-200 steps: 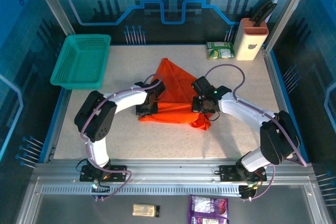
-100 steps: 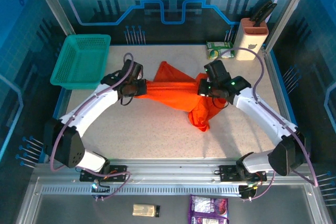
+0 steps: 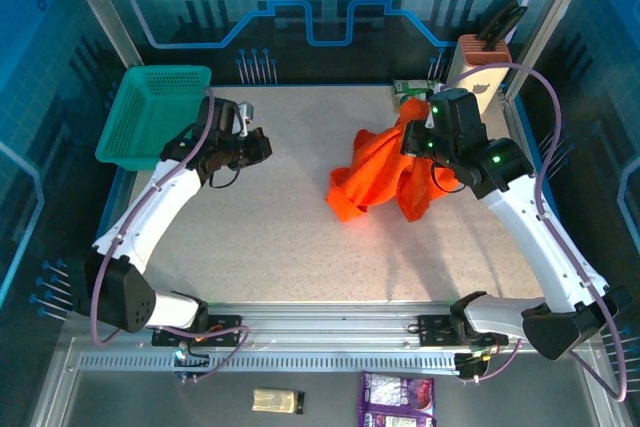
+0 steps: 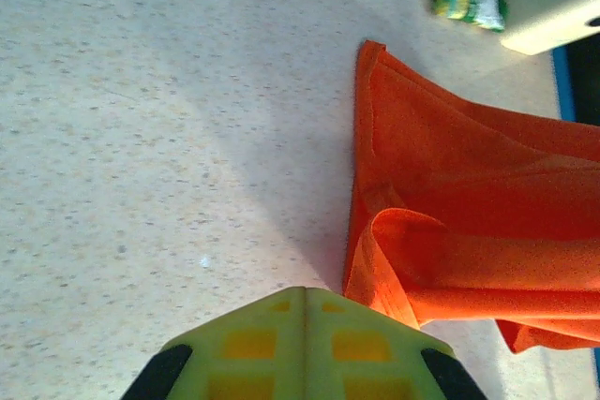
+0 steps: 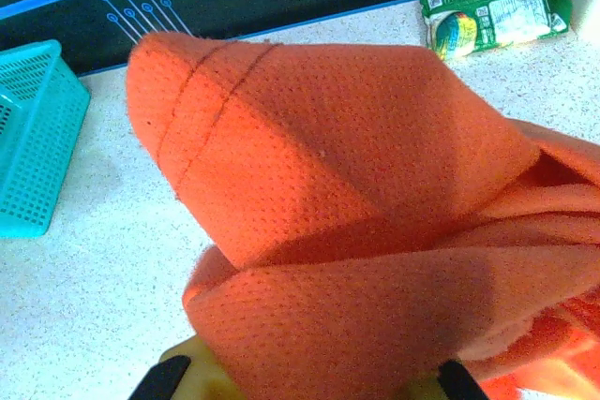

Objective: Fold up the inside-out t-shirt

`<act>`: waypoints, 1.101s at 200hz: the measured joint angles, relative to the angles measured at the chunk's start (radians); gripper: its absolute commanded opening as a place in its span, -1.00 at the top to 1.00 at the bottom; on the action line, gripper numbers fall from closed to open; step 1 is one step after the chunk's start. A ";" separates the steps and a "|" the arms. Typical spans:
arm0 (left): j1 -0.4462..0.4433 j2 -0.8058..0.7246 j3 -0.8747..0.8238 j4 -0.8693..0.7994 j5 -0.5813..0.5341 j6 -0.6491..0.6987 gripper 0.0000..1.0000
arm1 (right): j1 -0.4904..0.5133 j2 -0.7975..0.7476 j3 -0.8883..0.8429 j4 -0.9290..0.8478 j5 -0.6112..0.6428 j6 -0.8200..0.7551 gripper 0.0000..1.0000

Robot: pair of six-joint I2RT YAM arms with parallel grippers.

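**Left claw loses its hold; shirt hangs bunched from the right claw**

The desk [image 3: 250, 247] lies bare across its middle, where half a second ago the inside-out t-shirt [image 3: 385, 172] was stretched between both arms. Now the shirt is one crumpled bundle toward the far right. It is gathered up at the right claw [image 3: 412, 135], and its lower folds sag onto the desk. The teal basket [image 3: 155, 112] sits at the far left corner, well apart from the cloth.

The right claw is clamped on the shirt. In its wrist view the orange mesh drapes over the claw and hides the grip itself. The left claw [image 3: 262, 144] has swung back toward the basket. Its wrist view shows the yellow fingers [image 4: 248, 344] pressed together with nothing between them, the shirt's edge lying ahead of them on the desk.

As I judge it, the spread is lost. The shirt likely has to be laid down and a second corner retaken before any fold can start.

The knife block [image 3: 478, 72] carries a small mark I cannot make out. The green snack packet [image 5: 492, 2] has print too small to read. The shirt shows a double line of stitching but no tag or lettering.
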 measured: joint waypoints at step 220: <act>-0.292 0.790 0.519 -0.235 0.031 0.184 0.06 | 0.064 -0.084 -0.227 0.005 -0.096 0.108 1.00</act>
